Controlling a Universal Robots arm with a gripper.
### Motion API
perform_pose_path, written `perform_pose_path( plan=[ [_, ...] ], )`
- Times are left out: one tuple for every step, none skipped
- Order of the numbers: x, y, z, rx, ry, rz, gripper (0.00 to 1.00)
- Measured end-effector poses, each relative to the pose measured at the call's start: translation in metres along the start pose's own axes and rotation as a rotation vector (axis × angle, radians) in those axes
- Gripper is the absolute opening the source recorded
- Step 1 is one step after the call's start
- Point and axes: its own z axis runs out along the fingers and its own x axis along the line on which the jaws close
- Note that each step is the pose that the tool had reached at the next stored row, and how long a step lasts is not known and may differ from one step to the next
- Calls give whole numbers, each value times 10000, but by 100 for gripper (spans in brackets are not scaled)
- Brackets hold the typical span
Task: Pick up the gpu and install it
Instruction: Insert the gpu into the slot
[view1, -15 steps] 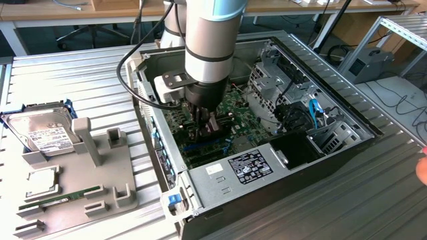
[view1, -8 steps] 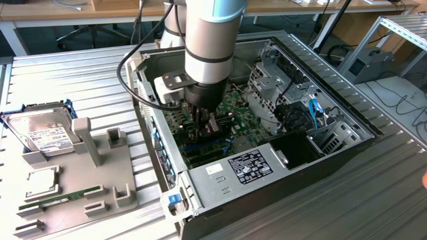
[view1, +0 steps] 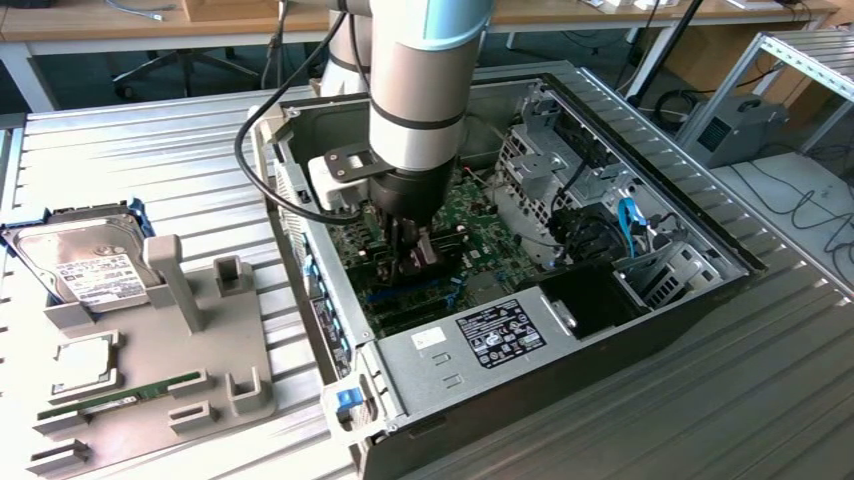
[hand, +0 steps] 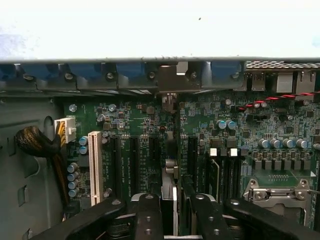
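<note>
Card (hand: 171, 192) sits edge-on between the fingers of the hand (hand: 172, 215), which we read as clamped on it. In the wrist view we see the gpu standing upright on its thin edge, long axis running along the expansion slots (hand: 135, 165) toward the rear wall of the case (hand: 150, 60). In the exterior view the hand (view1: 416, 262) is low inside the case (view1: 441, 365), directly over the motherboard (view1: 494, 215), card just above the slot row.
</note>
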Motion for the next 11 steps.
perform_pose_path(
  plan=[
    [0,0,1,1,-2,0,27],
    [0,0,1,1,-2,0,27],
    [0,0,1,2,-2,0,27],
    [-1,0,2,2,-6,0,27],
    [-1,0,3,4,-8,0,28],
    [-1,0,3,4,-6,0,34],
    [0,0,2,2,-4,0,40],
    [0,0,1,1,-2,0,40],
    [0,0,1,1,-3,0,40],
    [0,0,1,1,-2,0,40],
    [0,0,-2,1,-1,0,40]
  ],
)
